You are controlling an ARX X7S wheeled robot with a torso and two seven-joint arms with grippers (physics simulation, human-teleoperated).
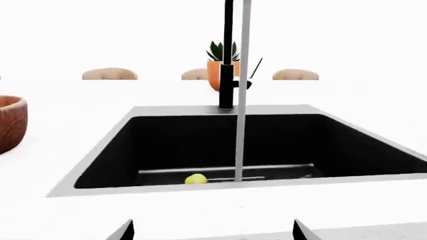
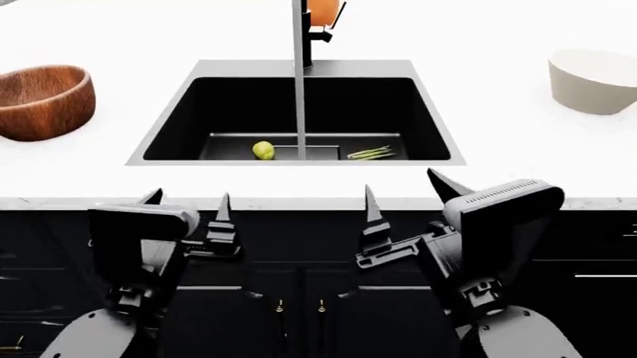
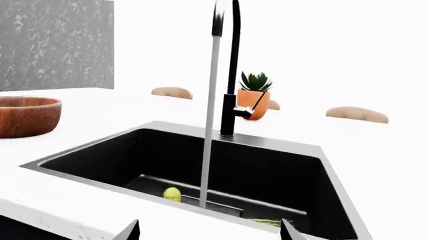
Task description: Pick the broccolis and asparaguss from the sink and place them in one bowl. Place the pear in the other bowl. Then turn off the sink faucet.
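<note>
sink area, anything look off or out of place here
The faucet is running: a stream of water falls into the sink between the pear and the asparagus. No broccoli shows. Both bowls sit upright and nothing is spilled on the counter.

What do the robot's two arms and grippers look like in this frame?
Both arms are dark grey to black and blocky. The left gripper and right gripper each end in two thin, pointed black fingers. The right wrist housing shows a ribbed edge. No cables or markings visible.

grainy wooden bowl (image 2: 40, 101), matt black sink (image 2: 298, 101).
</note>
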